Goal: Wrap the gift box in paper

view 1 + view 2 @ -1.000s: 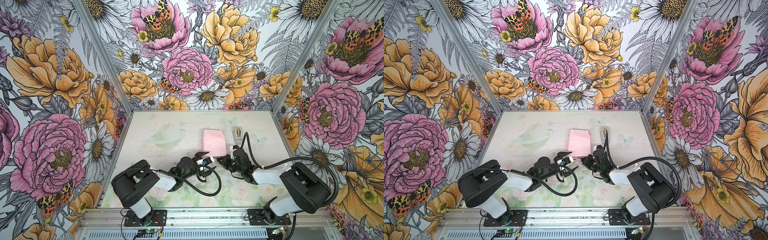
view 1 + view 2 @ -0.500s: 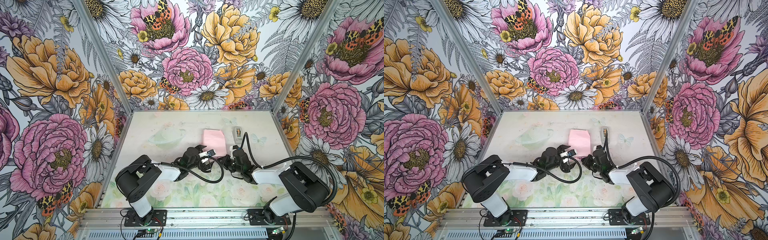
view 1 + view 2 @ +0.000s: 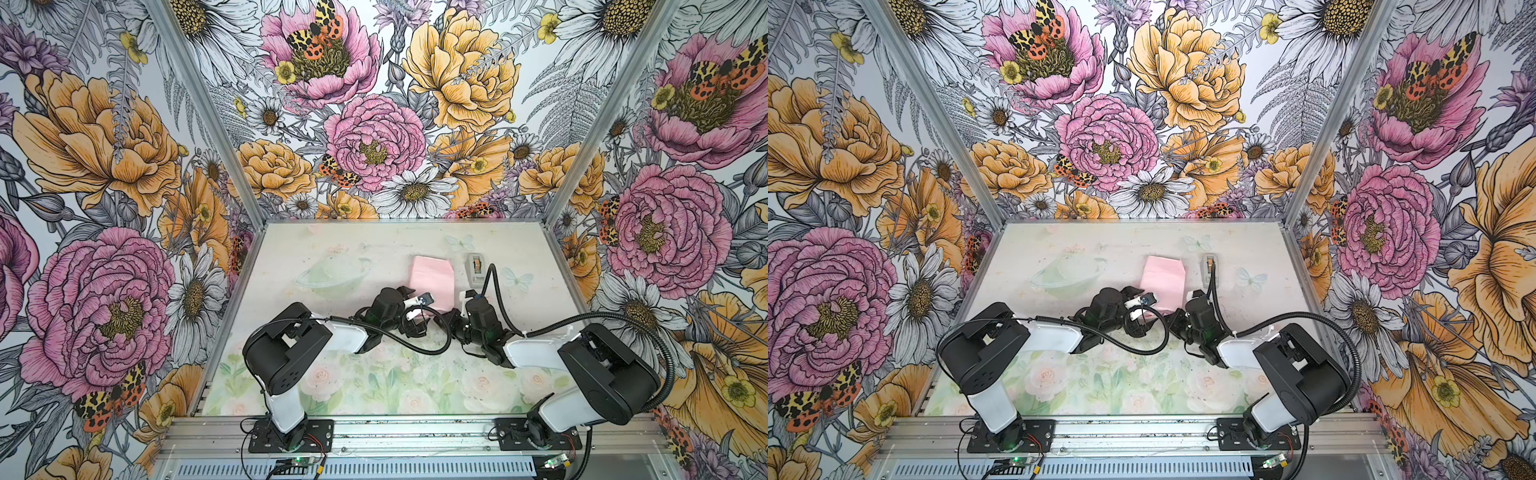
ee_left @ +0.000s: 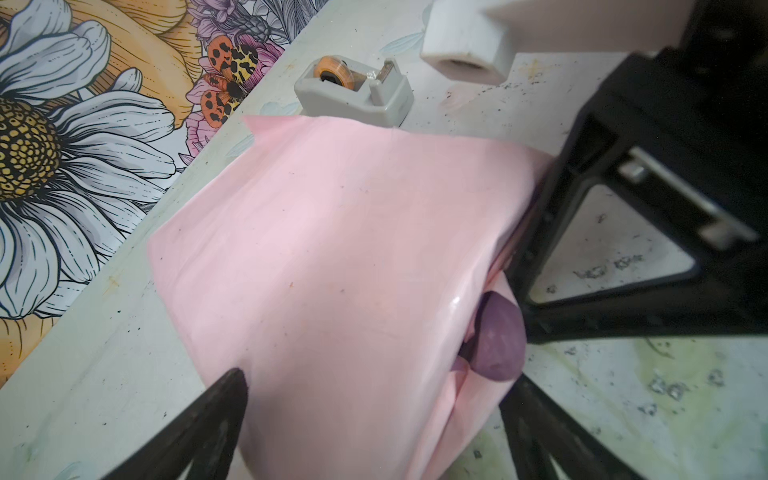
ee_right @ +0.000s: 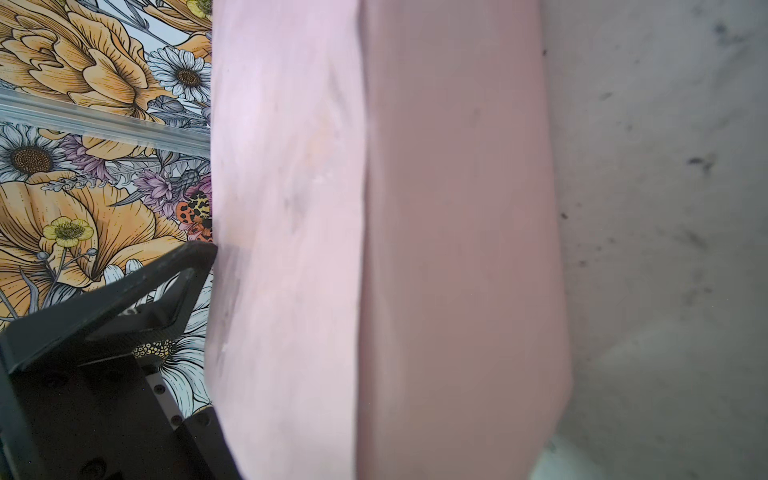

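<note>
The table (image 3: 332, 249) carried the paper (image 3: 430, 276), folded pink side out and lying just beside the tape dispenser (image 4: 353, 95). I saw no tape on it, so I judged the folds could spring open if let go. My left gripper (image 4: 376, 384) stood wide, straddling the parcel's near end and holding nothing; closing askew could crumple or drag the wrap. My right gripper (image 3: 446, 316) was closed against the side flap, where a lilac fold (image 4: 498, 336) bulged; whether it pinched paper I could not tell. The gift box was hidden, presumably inside the wrap. The dispenser held an orange-cored roll (image 4: 332, 70).
</note>
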Controlling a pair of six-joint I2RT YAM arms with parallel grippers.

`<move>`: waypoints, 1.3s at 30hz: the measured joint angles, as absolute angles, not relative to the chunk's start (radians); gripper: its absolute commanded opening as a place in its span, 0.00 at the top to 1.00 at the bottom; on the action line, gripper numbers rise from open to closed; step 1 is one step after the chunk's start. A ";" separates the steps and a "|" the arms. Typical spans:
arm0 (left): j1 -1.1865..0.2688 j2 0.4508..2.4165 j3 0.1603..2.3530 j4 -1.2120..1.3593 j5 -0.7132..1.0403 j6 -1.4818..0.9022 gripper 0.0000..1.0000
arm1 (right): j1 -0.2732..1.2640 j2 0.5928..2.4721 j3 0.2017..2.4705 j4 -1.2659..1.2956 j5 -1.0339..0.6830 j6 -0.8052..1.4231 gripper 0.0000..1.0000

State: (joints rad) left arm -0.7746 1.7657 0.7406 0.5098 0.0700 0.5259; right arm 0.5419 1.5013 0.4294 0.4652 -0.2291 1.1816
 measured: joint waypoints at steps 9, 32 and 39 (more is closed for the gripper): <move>-0.775 1.770 0.748 0.513 0.035 0.514 0.18 | 0.530 1.501 0.429 0.465 -0.231 1.181 0.89; -0.775 1.784 0.768 0.517 -0.008 0.424 0.23 | 0.545 1.586 0.402 0.593 -0.229 1.229 0.95; -0.775 1.782 0.768 0.516 -0.007 0.419 0.17 | 0.529 1.586 0.440 0.611 -0.229 1.226 0.99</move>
State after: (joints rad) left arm -0.7746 1.7824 0.7685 0.5156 -0.0067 0.4187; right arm 0.5285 1.5864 0.4397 0.6113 -0.2291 1.2263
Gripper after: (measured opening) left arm 0.801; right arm 0.042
